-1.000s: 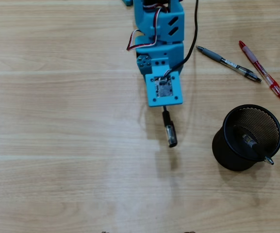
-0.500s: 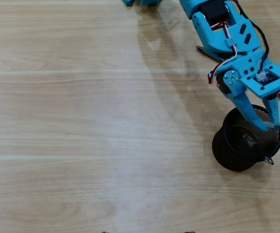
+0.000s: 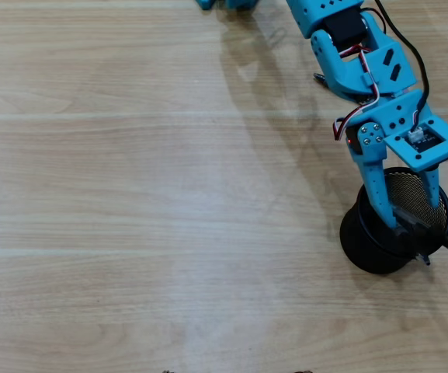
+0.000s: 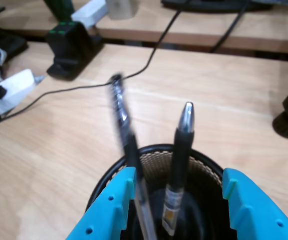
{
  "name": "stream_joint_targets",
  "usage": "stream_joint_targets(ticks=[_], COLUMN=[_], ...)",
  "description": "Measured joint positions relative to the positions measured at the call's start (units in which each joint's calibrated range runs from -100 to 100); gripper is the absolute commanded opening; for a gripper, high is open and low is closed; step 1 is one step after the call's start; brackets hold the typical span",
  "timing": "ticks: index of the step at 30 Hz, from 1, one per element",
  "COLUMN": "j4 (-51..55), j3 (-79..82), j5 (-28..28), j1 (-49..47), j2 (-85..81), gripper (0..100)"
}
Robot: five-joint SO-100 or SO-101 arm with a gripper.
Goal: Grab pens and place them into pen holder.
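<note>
Over the pen holder (image 4: 203, 167) rim, claw (image 4: 178, 210) spread apart (two pens (image 4: 178, 165) inside, one blurred, seemingly loose), bare table (image 3: 130, 233) leftward

Bright even light, soft shadows, motion-blurred pen (image 4: 121, 117)

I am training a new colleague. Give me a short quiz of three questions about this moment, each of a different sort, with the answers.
1. True or false: in the wrist view the gripper has its jaws apart above the pen holder.
2. How many pens stand in the pen holder in the wrist view?
3. Which pen is blurred in the wrist view? A: the left pen. B: the silver-tipped pen.

Key: 1 true; 2 two; 3 A.
</note>
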Motion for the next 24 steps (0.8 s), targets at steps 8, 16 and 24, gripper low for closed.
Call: stream_joint_targets(ticks=[8, 16, 24], j4=[8.7, 70.1, 67.4], j3=[0.9, 4.2, 9.7], j5=[12.7, 22.6, 19.7], j1=[0.0, -3.8, -16.5], j2=[-9.4, -23.8, -10.7], gripper=[24, 25, 25])
